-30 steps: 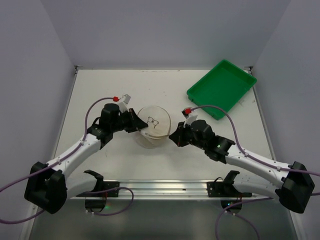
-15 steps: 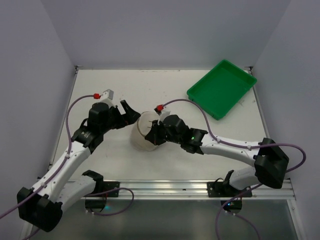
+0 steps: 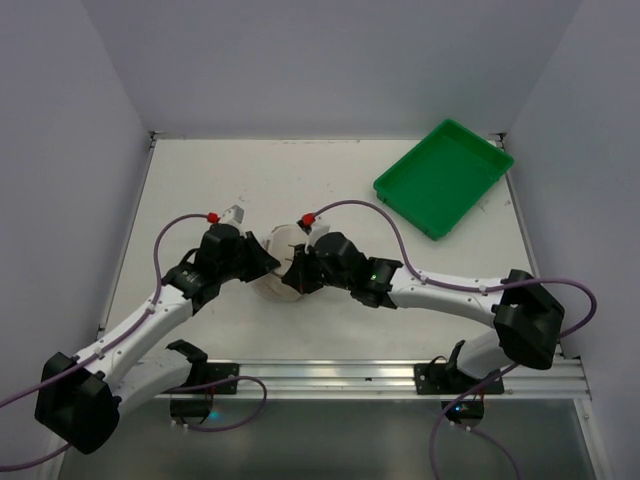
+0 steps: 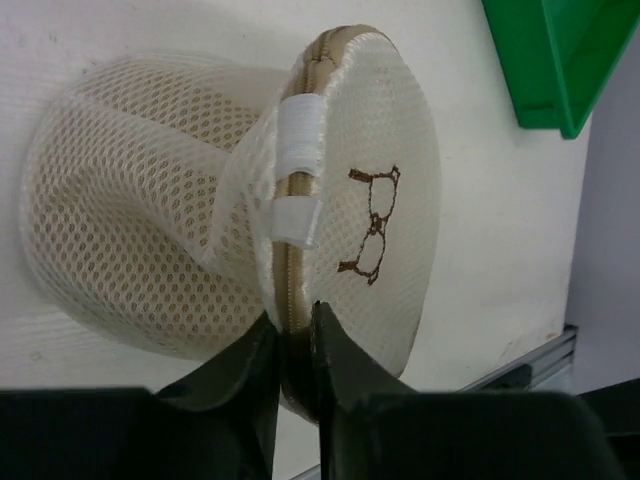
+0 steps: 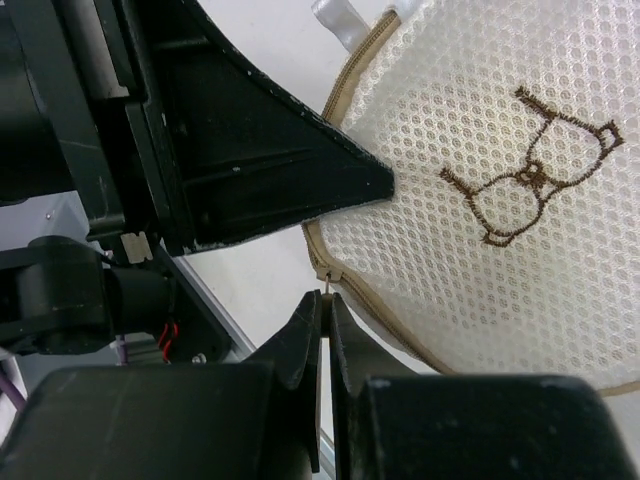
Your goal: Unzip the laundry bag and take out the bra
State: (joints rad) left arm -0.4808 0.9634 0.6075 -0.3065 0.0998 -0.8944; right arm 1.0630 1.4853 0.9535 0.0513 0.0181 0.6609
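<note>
The laundry bag is a whitish round mesh case tipped on its side between my two grippers. Its lid with the brown bra drawing and its tan zip rim show in the left wrist view. My left gripper is shut on the zip rim at the bag's edge. My right gripper is shut on the small zip pull at the lid's rim. The left gripper's black finger shows beside it. The bra is hidden; I see none of it.
A green plastic tray stands at the back right, also seen in the left wrist view. The metal rail runs along the table's near edge. Purple cables loop over both arms.
Both grippers have closed in on the bag from either side. The bag has moved left and its lid has turned more sideways. The left gripper now clamps its rim, the right one the zip pull.
</note>
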